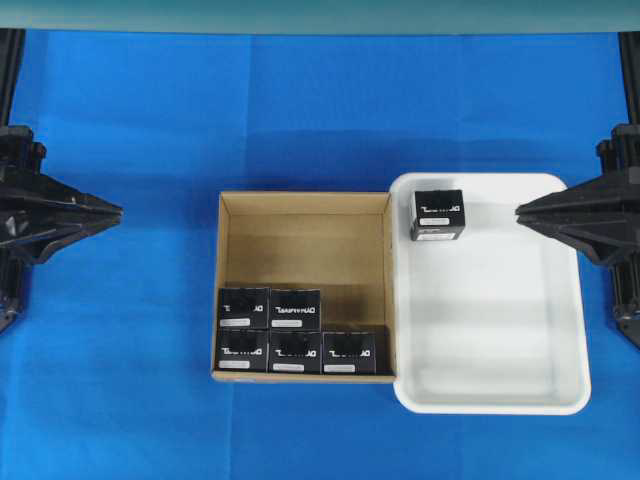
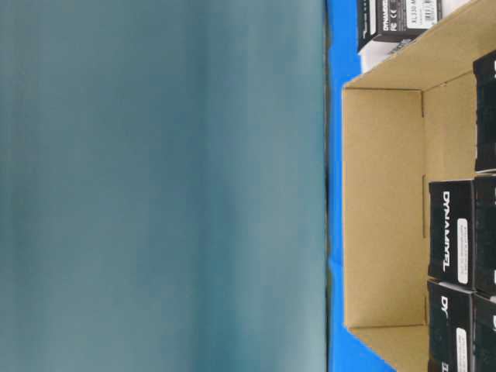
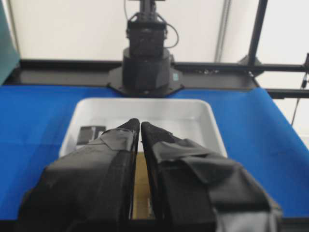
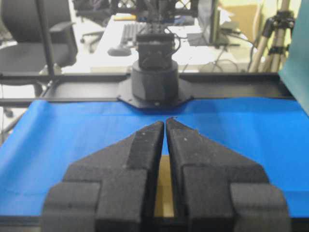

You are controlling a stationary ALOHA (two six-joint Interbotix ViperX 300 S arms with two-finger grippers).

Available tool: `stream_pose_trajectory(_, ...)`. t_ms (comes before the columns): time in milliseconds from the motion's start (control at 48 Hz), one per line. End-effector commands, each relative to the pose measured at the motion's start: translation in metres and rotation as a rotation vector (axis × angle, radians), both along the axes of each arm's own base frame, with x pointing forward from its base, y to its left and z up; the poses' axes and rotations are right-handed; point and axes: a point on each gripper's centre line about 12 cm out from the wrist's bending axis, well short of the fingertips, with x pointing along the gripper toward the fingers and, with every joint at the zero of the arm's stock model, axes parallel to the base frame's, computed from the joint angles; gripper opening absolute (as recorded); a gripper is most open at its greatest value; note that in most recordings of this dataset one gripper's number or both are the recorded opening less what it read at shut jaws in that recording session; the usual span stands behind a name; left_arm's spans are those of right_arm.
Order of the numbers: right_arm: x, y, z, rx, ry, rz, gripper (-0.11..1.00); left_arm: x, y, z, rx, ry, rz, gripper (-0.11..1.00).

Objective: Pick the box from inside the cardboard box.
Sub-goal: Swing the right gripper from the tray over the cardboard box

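The cardboard box (image 1: pixel 304 285) is sitting near the middle of the blue counter (image 1: pixel 120 380), its right wall touching the left rim of a white tray (image 1: pixel 570 300). Five black boxes are crowding its near edge: three in the front row and two behind them at the left. The nearest candidate, the box (image 1: pixel 295 309) at the right end of the back row, is lying with open carton floor beyond it and to its right. The far half of the carton is showing bare cardboard up to the far wall. A sixth black box (image 1: pixel 437 215) is resting in the tray's far left corner, close to the rim.

The left gripper (image 1: pixel 118 211) is hovering over the counter well left of the carton, its tips nearly meeting and holding nothing. The right gripper (image 1: pixel 519 210) is hanging at the tray's right rim, likewise closed to a thin slit and empty.
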Motion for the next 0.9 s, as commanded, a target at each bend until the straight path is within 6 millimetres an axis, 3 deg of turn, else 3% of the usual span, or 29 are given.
stream_pose_trajectory(0, 0.003, -0.001, 0.000, 0.023, 0.008, -0.004, 0.14, 0.003, -0.002, 0.003, 0.001, 0.017, -0.010, 0.14)
stream_pose_trajectory(146, 0.007, -0.003, -0.009, 0.154, 0.114, -0.016, 0.01, 0.003, -0.002, 0.006, 0.002, 0.071, -0.009, -0.01)
stream_pose_trajectory(250, 0.013, -0.002, -0.009, 0.200, 0.200, -0.014, -0.02, 0.002, -0.002, 0.008, 0.003, 0.118, -0.009, -0.06)
stream_pose_trajectory(583, 0.041, 0.002, -0.004, 0.239, 0.502, -0.019, -0.02, -0.003, -0.001, 0.009, 0.004, 0.259, -0.007, -0.07)
stream_pose_trajectory(875, 0.087, 0.005, -0.011, 0.265, 0.777, -0.033, -0.02, -0.003, -0.001, 0.007, 0.004, 0.313, -0.004, -0.07)
